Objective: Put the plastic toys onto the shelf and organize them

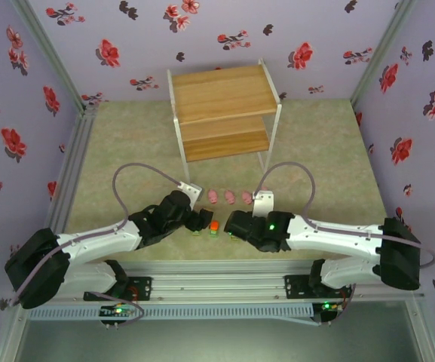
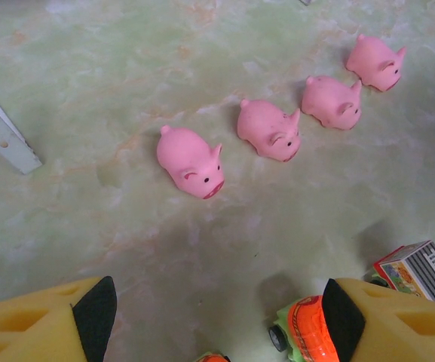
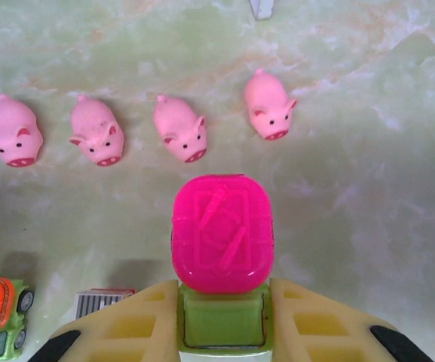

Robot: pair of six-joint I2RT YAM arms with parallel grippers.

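My right gripper is shut on a plastic toy with a magenta top and a green base, held just above the mat. In front of it several pink pig toys stand in a row. My left gripper is open, low over the mat, with nothing gripped. An orange-topped toy on a green wheeled base sits just inside its right finger. A grey-topped toy lies to the right of that. In the top view both grippers meet near the orange toy. The shelf stands behind, bare.
A white shelf leg comes down to the mat left of the pigs. Flowered walls close in the back and both sides. An aluminium rail runs along the near edge by the arm bases.
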